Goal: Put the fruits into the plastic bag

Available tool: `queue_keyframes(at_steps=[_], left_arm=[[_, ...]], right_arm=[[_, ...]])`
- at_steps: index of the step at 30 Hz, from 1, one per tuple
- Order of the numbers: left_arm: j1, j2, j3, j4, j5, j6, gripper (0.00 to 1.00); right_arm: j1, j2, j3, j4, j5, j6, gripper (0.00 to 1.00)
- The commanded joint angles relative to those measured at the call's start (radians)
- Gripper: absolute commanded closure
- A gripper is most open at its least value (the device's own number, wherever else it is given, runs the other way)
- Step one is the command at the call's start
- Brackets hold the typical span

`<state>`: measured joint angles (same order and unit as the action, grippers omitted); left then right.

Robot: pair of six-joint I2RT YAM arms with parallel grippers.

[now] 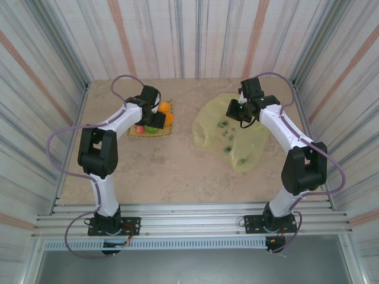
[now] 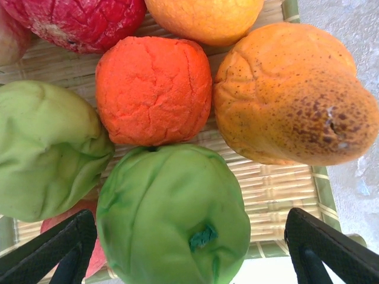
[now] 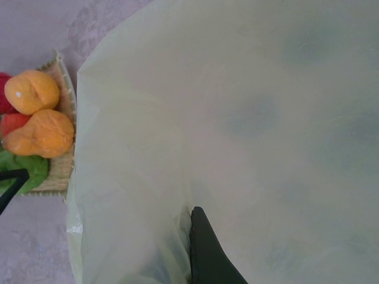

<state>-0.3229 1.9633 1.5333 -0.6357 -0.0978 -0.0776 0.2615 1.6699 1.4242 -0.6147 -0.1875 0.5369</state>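
I've got my left gripper [image 2: 189,254] spread wide, straddling a wrinkled round green fruit [image 2: 172,213] on the tan woven mat [image 2: 278,189], toward the table [image 1: 177,168]'s far-left corner. My right gripper [image 1: 235,112] pinches the pale yellow-green crinkly plastic bag [image 1: 237,139] far-right, with open room between them.

The fruits [image 2: 154,89] lie packed on the mat [image 2: 284,189], touching, with some gaps between them. The left jaws stand wide either side of the front green fruit [image 2: 172,219]: bare mat on its right, a second green fruit [image 2: 47,148] crowding its left. Bare worktop [image 1: 177,165] separates mat from plastic bag [image 1: 237,142], whose film is pinched in the closed right jaws.
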Motion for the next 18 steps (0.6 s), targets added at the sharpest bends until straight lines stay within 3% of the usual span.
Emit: queue_keyframes(at_steps=[1,18], left_arm=[[-0.01,0.024,0.034,-0.026,0.005,0.016,0.14],[-0.024,0.072,0.037,-0.026,-0.032,0.02,0.14]], right_arm=[[-0.001,-0.009,-0.01,-0.021,-0.019,-0.026,1.0],[-0.001,0.0,-0.025,-0.004,-0.041,-0.018,1.0]])
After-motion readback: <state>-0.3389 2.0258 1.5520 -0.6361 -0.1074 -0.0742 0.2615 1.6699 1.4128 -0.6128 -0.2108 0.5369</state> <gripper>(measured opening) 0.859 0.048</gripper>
